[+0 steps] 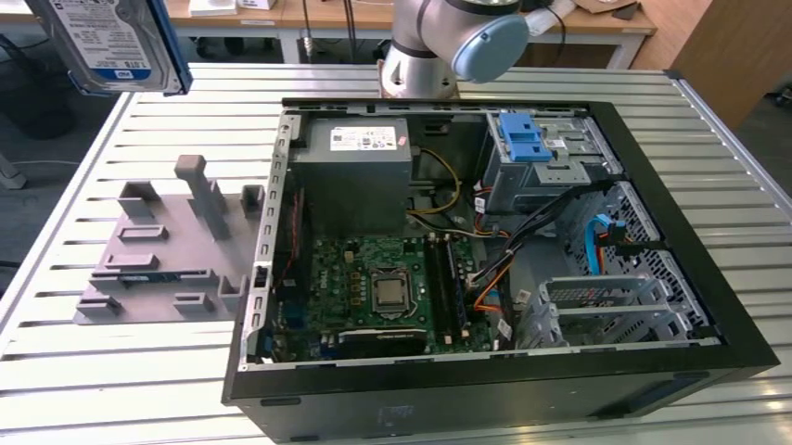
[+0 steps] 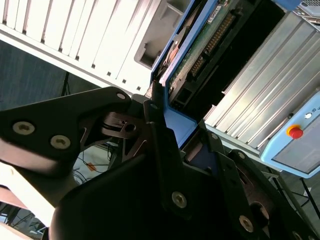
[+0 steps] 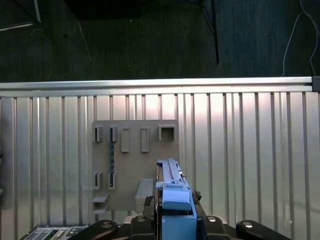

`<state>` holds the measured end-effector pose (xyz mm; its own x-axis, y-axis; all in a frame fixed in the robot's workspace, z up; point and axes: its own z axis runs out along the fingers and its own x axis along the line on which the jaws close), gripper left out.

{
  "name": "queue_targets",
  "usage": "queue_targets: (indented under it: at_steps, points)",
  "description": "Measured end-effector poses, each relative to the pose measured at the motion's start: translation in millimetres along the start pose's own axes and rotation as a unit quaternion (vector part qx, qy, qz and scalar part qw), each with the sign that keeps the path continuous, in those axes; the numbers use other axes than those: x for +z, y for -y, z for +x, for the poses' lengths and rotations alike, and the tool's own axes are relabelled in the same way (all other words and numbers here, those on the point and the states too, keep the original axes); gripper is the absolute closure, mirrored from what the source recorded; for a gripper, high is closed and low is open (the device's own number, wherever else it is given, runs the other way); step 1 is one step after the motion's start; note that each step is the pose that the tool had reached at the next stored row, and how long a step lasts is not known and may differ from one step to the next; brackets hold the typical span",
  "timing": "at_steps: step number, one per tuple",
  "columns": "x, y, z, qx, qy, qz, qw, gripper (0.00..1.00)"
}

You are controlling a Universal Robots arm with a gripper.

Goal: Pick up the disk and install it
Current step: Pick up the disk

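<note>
Firmly clenched, the black metal hand (image 2: 184, 131) grasps the disk (image 2: 200, 47), a flat silver hard drive in a thin blue plastic bracket. Its dark fingers (image 2: 156, 120) press the bracket's sides, and the green circuit-board underside faces the second wrist view. In the exterior view the disk (image 1: 106, 42) hangs in the air at the upper left, label outward, outside the open black computer case (image 1: 495, 394). Below it lies a grey slotted fixture plate (image 1: 148, 250) on the ribbed aluminium worktop (image 1: 124, 371). Inside the case sit a boxy grey power supply (image 1: 359, 167), a green motherboard (image 1: 371, 278) and a ridged blue latch (image 1: 530, 139).
</note>
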<state>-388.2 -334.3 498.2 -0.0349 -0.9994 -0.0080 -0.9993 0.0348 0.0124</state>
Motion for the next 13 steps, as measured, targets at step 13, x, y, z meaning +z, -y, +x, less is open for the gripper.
queue_targets:
  at_steps: [13]
  points:
    - [-0.2, 0.5, 8.7, 0.0, 0.0002, 0.0061, 1.0, 0.64]
